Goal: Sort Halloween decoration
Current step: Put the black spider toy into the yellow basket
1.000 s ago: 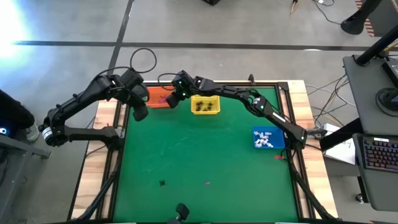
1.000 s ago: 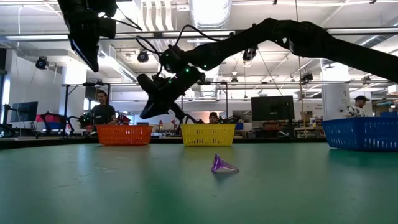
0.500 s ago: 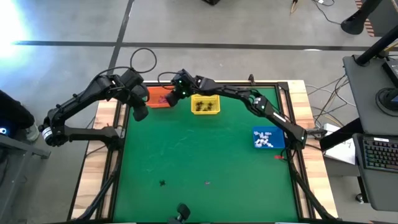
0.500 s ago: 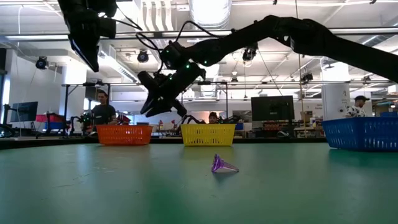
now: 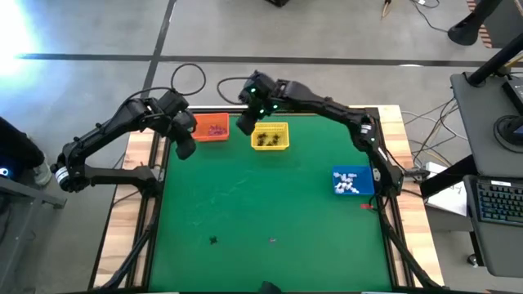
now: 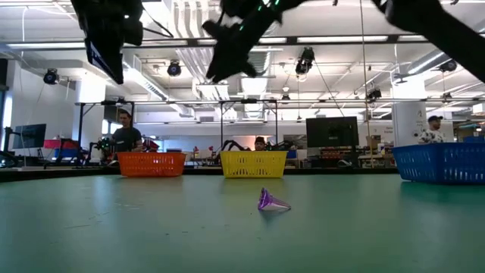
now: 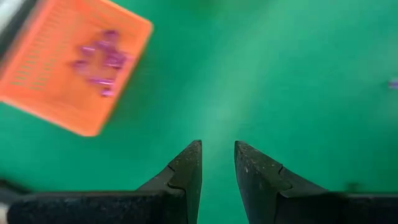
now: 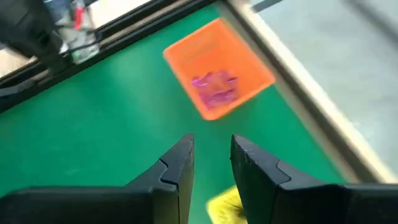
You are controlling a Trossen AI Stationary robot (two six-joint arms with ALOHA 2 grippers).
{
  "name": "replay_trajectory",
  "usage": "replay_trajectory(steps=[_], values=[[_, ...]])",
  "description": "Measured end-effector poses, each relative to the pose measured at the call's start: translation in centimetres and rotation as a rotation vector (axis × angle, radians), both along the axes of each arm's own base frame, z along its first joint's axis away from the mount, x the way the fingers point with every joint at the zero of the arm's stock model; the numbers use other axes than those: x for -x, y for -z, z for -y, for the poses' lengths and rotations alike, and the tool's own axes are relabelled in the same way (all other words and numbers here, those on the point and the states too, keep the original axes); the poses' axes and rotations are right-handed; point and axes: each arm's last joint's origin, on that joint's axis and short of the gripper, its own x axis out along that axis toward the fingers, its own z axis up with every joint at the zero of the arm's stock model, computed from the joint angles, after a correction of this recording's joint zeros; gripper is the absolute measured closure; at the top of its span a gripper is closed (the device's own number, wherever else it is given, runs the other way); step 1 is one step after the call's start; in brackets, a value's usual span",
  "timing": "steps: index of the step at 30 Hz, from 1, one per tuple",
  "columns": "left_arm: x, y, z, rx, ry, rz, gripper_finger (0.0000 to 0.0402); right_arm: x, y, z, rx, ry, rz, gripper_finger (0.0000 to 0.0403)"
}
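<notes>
I see both end effectors slightly open, empty: left (image 7: 217,163), right (image 8: 211,157). Tiny purple cone trinket (image 6: 272,201) looks light, rigid; I'd pinch its body.

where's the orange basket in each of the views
High view: orange basket at the table's far edge, between the left gripper and the yellow basket.
Low view: far back on the left, beside the yellow basket.
Left wrist view: upper left, purple trinkets inside.
Right wrist view: upper middle, purple trinkets inside.
Shared landmark: the purple trinkets in it.
</notes>
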Motion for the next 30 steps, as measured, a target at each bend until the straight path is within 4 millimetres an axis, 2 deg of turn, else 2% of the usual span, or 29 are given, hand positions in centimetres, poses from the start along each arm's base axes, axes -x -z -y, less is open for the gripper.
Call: replay_trajectory(steps=[3, 7, 14, 18, 23, 27, 30], values=[[-0.2, 0.1, 0.5, 0.102, 0.023, 0.044, 0.0325, 1.9, -2.4, -0.9, 0.076, 0.073, -0.042, 0.0307], [-0.8, 0.7, 1.6, 0.185, 0.092, 0.055, 0.0325, 4.0, -4.4, -2.2, 0.129, 0.123, -0.107, 0.0304], [-1.9, 4.5, 5.0, 0.297, 0.202, -0.087, 0.0325, 6.8, -7.6, -4.8, 0.141, 0.122, -0.114, 0.0303], [-2.0, 5.9, 6.8, 0.338, 0.278, -0.145, 0.0325, 7.4, -8.5, -6.0, 0.171, 0.145, -0.113, 0.0303], [-2.3, 6.4, 8.7, 0.35, 0.387, -0.166, 0.0325, 7.7, -8.7, -6.8, 0.148, 0.177, -0.116, 0.0303], [-2.8, 6.4, 9.6, 0.275, 0.529, -0.127, 0.0325, 7.5, -8.6, -7.2, 0.127, 0.206, -0.112, 0.0303], [-3.6, 6.3, 9.7, 0.213, 0.567, -0.069, 0.0325, 7.4, -8.5, -7.7, 0.114, 0.215, -0.11, 0.0303]])
